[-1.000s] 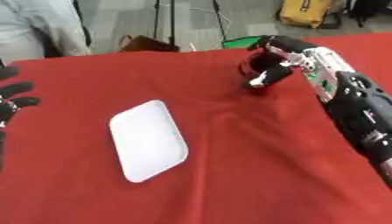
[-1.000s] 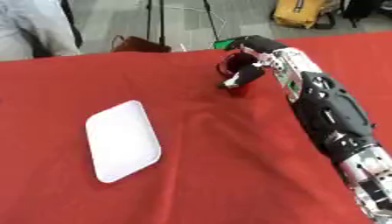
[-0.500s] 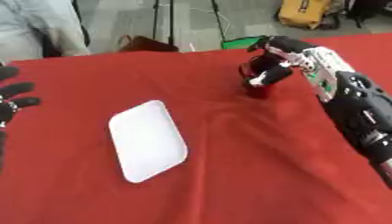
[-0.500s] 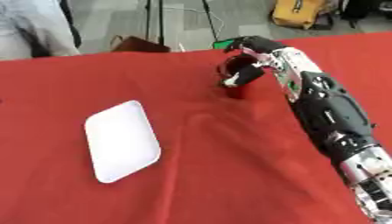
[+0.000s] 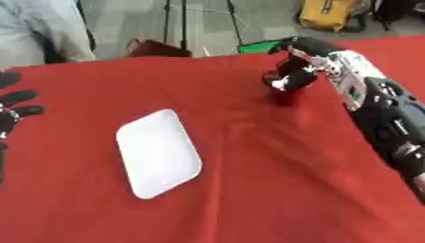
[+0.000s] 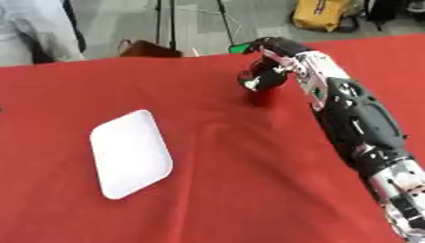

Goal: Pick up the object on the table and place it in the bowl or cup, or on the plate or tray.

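Black right robot hand [image 5: 296, 70], silver at the joints, enters from the right side on a long black arm [image 6: 357, 118]. Fingers curled around the top of a small dark red object [image 5: 285, 97]; the grip covers much of its upper part, so mostly the lower part shows. Shape beyond a short upright body cannot be made out.

Red object: stands right of centre on the surface [image 5: 249, 190], close to the far edge. Whether its base touches the cloth or sits just above cannot be told.

Red cloth: covers the whole surface, with slight creases near the object.

White tray [image 5: 159, 152]: rounded rectangle, flat on the cloth, left of centre and nearer the robot than the object, well apart from it. Long side runs askew, tilted from upper left to lower right. Nothing lies on it.

Black left robot hand [image 5: 12, 111]: at the left edge of the left eye view, fingers straight and spread, holding nothing, well apart from the tray. Not seen in the right eye view.

Beyond the far edge: grey floor, a brown bag [image 5: 153, 47] just behind the surface, tripod legs [image 5: 176, 23], a green item [image 6: 240, 48] behind the right robot hand, a yellow bag [image 5: 330, 14] further back, and a person's pale sleeve [image 5: 41, 33] at the upper left corner.
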`<state>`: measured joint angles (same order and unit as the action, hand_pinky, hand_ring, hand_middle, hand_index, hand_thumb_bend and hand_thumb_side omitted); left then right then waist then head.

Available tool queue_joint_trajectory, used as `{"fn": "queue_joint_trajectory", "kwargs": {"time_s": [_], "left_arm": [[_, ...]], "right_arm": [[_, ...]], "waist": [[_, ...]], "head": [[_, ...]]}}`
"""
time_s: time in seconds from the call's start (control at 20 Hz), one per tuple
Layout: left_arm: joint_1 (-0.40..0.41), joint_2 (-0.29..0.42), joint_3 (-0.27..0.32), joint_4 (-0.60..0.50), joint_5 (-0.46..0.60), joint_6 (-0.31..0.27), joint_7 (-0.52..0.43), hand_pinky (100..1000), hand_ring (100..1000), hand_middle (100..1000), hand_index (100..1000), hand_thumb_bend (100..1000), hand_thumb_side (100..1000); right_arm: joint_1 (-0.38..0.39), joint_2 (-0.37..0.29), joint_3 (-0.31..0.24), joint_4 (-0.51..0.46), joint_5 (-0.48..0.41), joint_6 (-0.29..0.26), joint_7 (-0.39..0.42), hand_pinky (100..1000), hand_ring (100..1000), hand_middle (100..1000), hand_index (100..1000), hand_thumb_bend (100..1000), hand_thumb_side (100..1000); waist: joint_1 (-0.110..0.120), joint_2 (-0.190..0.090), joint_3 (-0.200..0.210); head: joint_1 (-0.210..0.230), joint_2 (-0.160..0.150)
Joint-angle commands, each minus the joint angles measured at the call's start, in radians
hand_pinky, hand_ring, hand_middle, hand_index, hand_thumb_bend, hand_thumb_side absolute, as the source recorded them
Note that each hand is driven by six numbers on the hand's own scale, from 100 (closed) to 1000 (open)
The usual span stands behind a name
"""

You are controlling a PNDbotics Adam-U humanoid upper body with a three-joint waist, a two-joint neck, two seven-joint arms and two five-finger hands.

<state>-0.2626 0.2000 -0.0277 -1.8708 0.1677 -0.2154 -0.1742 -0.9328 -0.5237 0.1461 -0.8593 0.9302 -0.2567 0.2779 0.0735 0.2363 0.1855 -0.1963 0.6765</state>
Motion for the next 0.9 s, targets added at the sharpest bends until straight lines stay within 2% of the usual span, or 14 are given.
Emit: {"fn": "queue_joint_trajectory", "kwargs": {"time_s": [0.05,0.1,0.25,0.6,0.9], "left_arm": [[-0.011,0.006,0.001,-0.019,0.007,-0.001,-0.003,726,785,821,895,538,771],[-0.011,0.007,0.001,-0.019,0.007,-0.001,-0.004,726,786,822,895,538,771],[-0.011,0.007,0.000,-0.020,0.007,-0.001,-0.005,727,787,822,896,535,772],[-0.011,0.007,0.001,-0.021,0.009,-0.001,-0.008,727,788,823,896,533,772],[-0.011,0.008,0.002,-0.022,0.009,-0.001,-0.008,728,789,824,897,532,772]], "right_arm": [[-0.015,-0.030,0.001,-0.022,0.001,-0.007,0.005,485,655,854,903,383,409],[-0.015,-0.030,0.001,-0.021,0.002,-0.009,0.009,665,776,881,932,626,500],[-0.011,-0.030,0.009,-0.009,0.011,-0.031,0.078,834,891,924,954,699,513],[-0.009,-0.034,0.005,-0.005,0.028,-0.040,0.204,847,899,934,964,708,502],[-0.011,-0.045,0.001,-0.024,0.049,-0.016,0.206,811,872,929,963,686,541]], "waist": [[-0.002,-0.022,-0.001],[-0.002,-0.022,-0.001],[0.000,-0.023,-0.003],[0.000,-0.023,-0.008],[-0.002,-0.025,-0.014]], "head": [[-0.003,-0.011],[-0.003,-0.011],[-0.003,-0.012],[-0.002,-0.013],[0.000,-0.015]]}}
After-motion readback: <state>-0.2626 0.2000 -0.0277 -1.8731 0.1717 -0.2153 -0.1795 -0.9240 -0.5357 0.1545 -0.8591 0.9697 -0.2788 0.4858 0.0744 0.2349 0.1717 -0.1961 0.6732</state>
